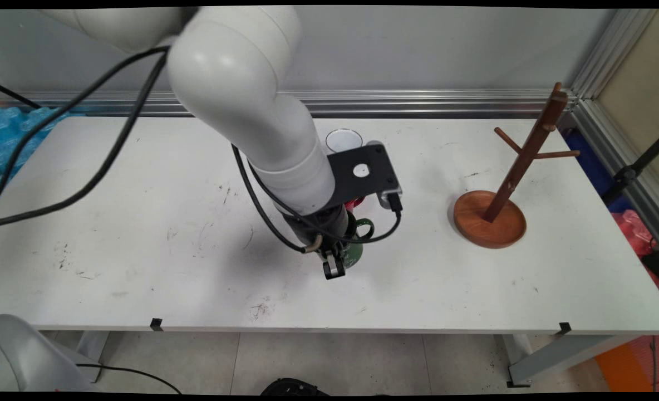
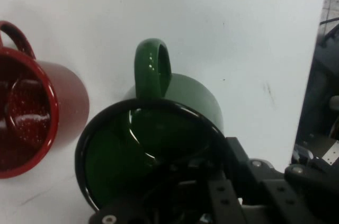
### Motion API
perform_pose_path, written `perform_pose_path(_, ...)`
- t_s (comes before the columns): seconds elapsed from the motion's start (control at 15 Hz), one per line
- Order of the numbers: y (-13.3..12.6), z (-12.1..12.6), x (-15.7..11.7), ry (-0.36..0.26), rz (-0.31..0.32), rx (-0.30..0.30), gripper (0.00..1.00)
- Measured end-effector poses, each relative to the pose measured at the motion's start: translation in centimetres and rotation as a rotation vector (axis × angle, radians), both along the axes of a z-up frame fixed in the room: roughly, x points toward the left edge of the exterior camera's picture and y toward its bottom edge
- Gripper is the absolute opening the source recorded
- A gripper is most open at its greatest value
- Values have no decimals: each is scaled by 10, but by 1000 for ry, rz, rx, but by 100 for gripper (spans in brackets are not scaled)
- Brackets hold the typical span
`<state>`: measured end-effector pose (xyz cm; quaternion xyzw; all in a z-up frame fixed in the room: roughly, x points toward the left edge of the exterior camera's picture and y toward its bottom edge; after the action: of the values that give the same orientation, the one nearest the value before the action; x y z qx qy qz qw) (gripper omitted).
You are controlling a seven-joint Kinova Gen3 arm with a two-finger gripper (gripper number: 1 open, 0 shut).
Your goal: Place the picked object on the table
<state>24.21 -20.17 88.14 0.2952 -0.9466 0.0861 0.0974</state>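
At the gripper, near the middle of the tabletop (image 1: 140, 250), one green mug (image 2: 185, 97) of glossy enamel look with a dark rim and a loop handle. The gripper (image 1: 335, 267) is at the near side of its rim. In the hand view the black linkage crosses the mug's mouth and reaches down into the opening, while in the main view one black tip shows just outside the near wall, so the wall appears to lie between the fingers. Whether they are pressed onto it or merely straddling it cannot be told. The handle points away from the gripper, toward the far right of the table. A red mug (image 2: 58, 107), same pattern, stands just beside the green one on its far side, close but apparently not touching, and is mostly hidden in the main view by the hand's black camera plate (image 1: 363, 172). A white mug (image 1: 343, 139) stands farther back again. A wooden mug tree (image 1: 491, 220), round base with angled pegs, stands well apart to the right, with no mug on it. Handling, by judgement: rigid, light to moderate in weight, smooth and likely slippery, and liable to chip if knocked. The thin wall at the rim offers a firm pinch, and the handle is the other hold.
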Motion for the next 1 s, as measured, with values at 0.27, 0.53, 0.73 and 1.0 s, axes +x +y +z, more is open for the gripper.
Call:
perform_pose_path(0.27,-2,-12,-8,-36,9,2,0)
perform_pose_path(0.53,-3,-24,-16,-64,17,5,0)
perform_pose_path(0.73,-4,-32,-21,-82,22,8,0)
perform_pose_path(1.0,-5,-41,-27,-102,31,15,0)
